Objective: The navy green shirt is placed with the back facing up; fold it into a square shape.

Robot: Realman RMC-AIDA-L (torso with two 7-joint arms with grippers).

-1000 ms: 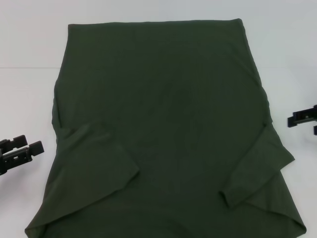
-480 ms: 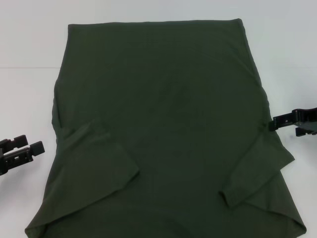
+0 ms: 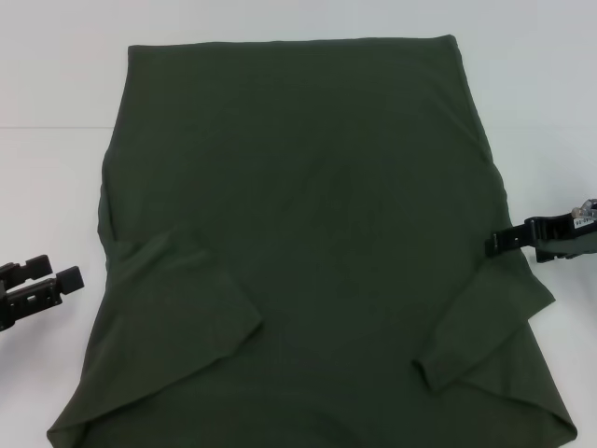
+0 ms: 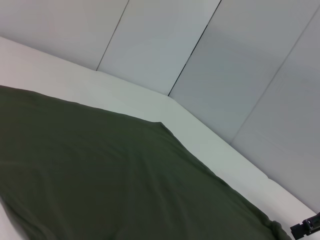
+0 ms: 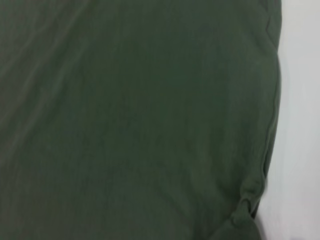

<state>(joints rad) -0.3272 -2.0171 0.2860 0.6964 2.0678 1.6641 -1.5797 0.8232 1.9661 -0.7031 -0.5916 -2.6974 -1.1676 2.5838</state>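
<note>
You have one navy green shirt [image 3: 308, 243] spread flat on a white table [image 3: 56, 84], plain side up, and two grippers, one at each side of it.

The right gripper [image 3: 492, 243] reaches in from the shirt's right edge. Its dark fingertips overlap that edge, just above where the right sleeve lies folded inward. Its fingers are spread, not pressed together or pinching cloth. In the right wrist view the shirt [image 5: 135, 120] fills nearly the whole picture, with a small bunched pucker [image 5: 246, 200] at its edge beside a strip of bare table [image 5: 300, 125].

The left gripper [image 3: 42, 280] hovers above the bare table, well apart from the shirt's left edge. Its two fingers [image 3: 54, 277] point toward the cloth and are widely spread, with a wide gap between them and nothing held.

Both sleeves, two in all, are folded in over the body: the left sleeve [image 3: 182, 299] lies beyond the left gripper's fingertips, and the right sleeve [image 3: 485, 322] lies just below the right gripper's fingertips.

The left wrist view shows the shirt [image 4: 115, 175] lying flat, the table [image 4: 210, 145] beyond it, and the right gripper [image 4: 306, 227] at the far edge of the cloth.
</note>
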